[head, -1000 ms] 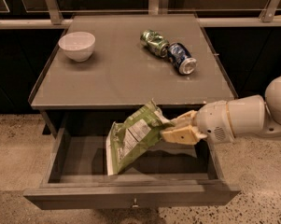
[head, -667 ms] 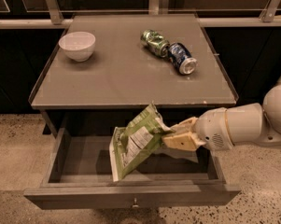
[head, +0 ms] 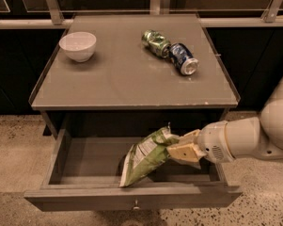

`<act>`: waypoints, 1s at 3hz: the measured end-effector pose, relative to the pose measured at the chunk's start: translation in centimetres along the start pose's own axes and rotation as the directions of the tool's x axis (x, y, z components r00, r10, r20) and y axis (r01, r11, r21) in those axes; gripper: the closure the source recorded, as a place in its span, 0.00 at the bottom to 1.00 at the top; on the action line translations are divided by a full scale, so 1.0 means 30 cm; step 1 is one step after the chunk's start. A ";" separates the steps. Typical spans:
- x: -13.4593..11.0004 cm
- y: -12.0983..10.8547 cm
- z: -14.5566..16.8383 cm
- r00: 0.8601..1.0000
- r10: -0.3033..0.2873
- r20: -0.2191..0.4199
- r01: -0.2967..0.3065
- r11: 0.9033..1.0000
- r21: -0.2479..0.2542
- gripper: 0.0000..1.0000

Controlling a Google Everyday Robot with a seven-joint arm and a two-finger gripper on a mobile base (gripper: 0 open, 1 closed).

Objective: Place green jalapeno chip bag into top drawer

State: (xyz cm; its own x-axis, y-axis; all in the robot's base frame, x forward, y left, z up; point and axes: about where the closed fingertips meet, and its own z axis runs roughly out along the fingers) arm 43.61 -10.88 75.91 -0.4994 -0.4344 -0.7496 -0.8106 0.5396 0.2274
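The green jalapeno chip bag is olive-green with a white label panel. It hangs tilted inside the open top drawer, its lower end touching or just above the drawer floor near the front wall. My gripper reaches in from the right and is shut on the bag's upper right end. The drawer is pulled out below the table, with a small round knob at its front centre.
On the table top stand a white bowl at the back left, a crushed green can and a blue can at the back right. My white arm crosses the drawer's right side. Speckled floor surrounds the table.
The gripper and the bag have moved a little to the right and lower into the drawer. The bag stays held.
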 end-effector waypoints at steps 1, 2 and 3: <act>0.046 -0.049 0.036 0.999 0.016 -0.036 -0.016 1.000 -0.006 1.00; 0.067 -0.131 0.079 0.998 -0.004 -0.065 0.002 1.000 -0.021 1.00; 0.077 -0.210 0.128 0.996 -0.024 -0.083 0.021 0.999 -0.044 1.00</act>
State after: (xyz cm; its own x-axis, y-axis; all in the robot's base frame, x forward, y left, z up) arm 48.75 -12.52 70.35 -0.5031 -0.5058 -0.7007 -0.8334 0.4984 0.2386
